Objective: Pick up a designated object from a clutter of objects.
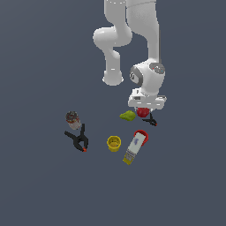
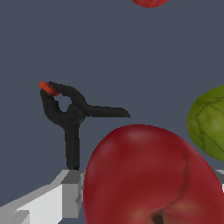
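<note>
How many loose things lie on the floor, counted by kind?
Apple: 1
Yellow-green fruit: 1
Yellow cup: 1
Red cup: 1
White box-like thing with a yellow end: 1
Black clamps: 2
Dark can: 1
Total: 8

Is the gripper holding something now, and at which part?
The gripper straddles the red apple at its sides, but whether its fingers actually grip it cannot be told.
</note>
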You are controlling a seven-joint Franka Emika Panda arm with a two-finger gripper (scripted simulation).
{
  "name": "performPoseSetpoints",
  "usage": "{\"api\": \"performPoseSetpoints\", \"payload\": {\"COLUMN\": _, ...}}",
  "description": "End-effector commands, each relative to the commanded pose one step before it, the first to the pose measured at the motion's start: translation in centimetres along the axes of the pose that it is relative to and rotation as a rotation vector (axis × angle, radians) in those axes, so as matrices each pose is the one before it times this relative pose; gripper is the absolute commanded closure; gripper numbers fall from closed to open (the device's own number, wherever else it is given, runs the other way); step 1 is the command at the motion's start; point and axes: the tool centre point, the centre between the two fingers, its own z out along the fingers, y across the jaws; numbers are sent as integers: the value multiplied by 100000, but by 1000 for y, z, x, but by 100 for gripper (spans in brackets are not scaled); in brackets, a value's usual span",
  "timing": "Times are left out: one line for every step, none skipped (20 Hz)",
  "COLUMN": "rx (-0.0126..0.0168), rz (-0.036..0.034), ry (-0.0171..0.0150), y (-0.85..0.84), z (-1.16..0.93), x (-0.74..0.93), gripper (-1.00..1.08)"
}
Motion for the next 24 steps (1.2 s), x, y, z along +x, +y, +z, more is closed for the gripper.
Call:
{"api": "performPoseSetpoints", "payload": {"rx": 134, "rz": -6, "ry": 187, "y": -88, "z": -903, "x": 466, "gripper": 108}}
{"api": "performPoseSetpoints", "payload": {"rx": 0, "rz": 0, "ry": 0, "y": -25, "z": -422, "x": 198, "gripper": 108}}
{"api": "performPoseSetpoints", "payload": {"rx": 43, "rz": -26, "ry": -48, "y": -35, "z": -455, "x": 214, "gripper": 108}}
{"api": "performPoseSetpoints", "payload": {"rx": 0, "rz": 0, "ry": 0, "y": -32, "z": -503, "x": 235, "gripper": 108}}
{"api": "performPoseSetpoints", "payload": {"rx": 48, "rz": -23, "ry": -44, "y": -41, "z": -538, "x": 251, "gripper": 108}}
{"api": "performPoseSetpoints", "payload": {"rx": 0, "rz": 0, "ry": 0, "y": -40, "z": -584, "x": 272, "gripper": 108}}
{"api": "performPoseSetpoints", "payload": {"rx": 73, "rz": -30, "ry": -58, "y": -49, "z": -621, "x": 289, "gripper": 108}}
{"api": "performPoseSetpoints", "payload": {"rx": 0, "rz": 0, "ry": 0, "y": -48, "z": -666, "x": 310, "gripper": 108}}
{"api": "performPoseSetpoints", "payload": {"rx": 77, "rz": -29, "ry": -53, "y": -55, "z": -707, "x": 328, "gripper": 108}}
{"api": "performPoseSetpoints", "payload": {"rx": 55, "rz": -21, "ry": -36, "y": -57, "z": -751, "x": 349, "gripper": 108}}
{"api": "performPoseSetpoints", "payload": {"rx": 0, "rz": 0, "ry": 0, "y": -58, "z": -794, "x": 370, "gripper": 108}}
{"api": "performPoseSetpoints", "payload": {"rx": 80, "rz": -30, "ry": -48, "y": -61, "z": -816, "x": 380, "gripper": 108}}
{"api": "performPoseSetpoints", "payload": {"rx": 0, "rz": 0, "ry": 0, "y": -59, "z": -819, "x": 384, "gripper": 108}}
{"api": "performPoseSetpoints", "payload": {"rx": 57, "rz": -22, "ry": -32, "y": -59, "z": -825, "x": 386, "gripper": 108}}
{"api": "performPoseSetpoints", "payload": {"rx": 0, "rz": 0, "ry": 0, "y": -57, "z": -829, "x": 391, "gripper": 108}}
{"api": "performPoseSetpoints", "payload": {"rx": 58, "rz": -22, "ry": -31, "y": -56, "z": -836, "x": 394, "gripper": 108}}
{"api": "performPoseSetpoints", "payload": {"rx": 0, "rz": 0, "ry": 0, "y": -56, "z": -840, "x": 399, "gripper": 108}}
{"api": "performPoseSetpoints", "payload": {"rx": 0, "rz": 0, "ry": 0, "y": -55, "z": -846, "x": 404, "gripper": 108}}
{"api": "performPoseSetpoints", "payload": {"rx": 0, "rz": 0, "ry": 0, "y": -54, "z": -852, "x": 409, "gripper": 108}}
{"api": "performPoseSetpoints", "payload": {"rx": 0, "rz": 0, "ry": 0, "y": -54, "z": -858, "x": 414, "gripper": 108}}
{"api": "performPoseSetpoints", "payload": {"rx": 0, "rz": 0, "ry": 0, "y": -54, "z": -864, "x": 419, "gripper": 108}}
{"api": "performPoseSetpoints", "payload": {"rx": 0, "rz": 0, "ry": 0, "y": -53, "z": -870, "x": 425, "gripper": 108}}
{"api": "performPoseSetpoints", "payload": {"rx": 0, "rz": 0, "ry": 0, "y": -54, "z": -876, "x": 430, "gripper": 108}}
{"api": "performPoseSetpoints", "payload": {"rx": 0, "rz": 0, "ry": 0, "y": -54, "z": -882, "x": 436, "gripper": 108}}
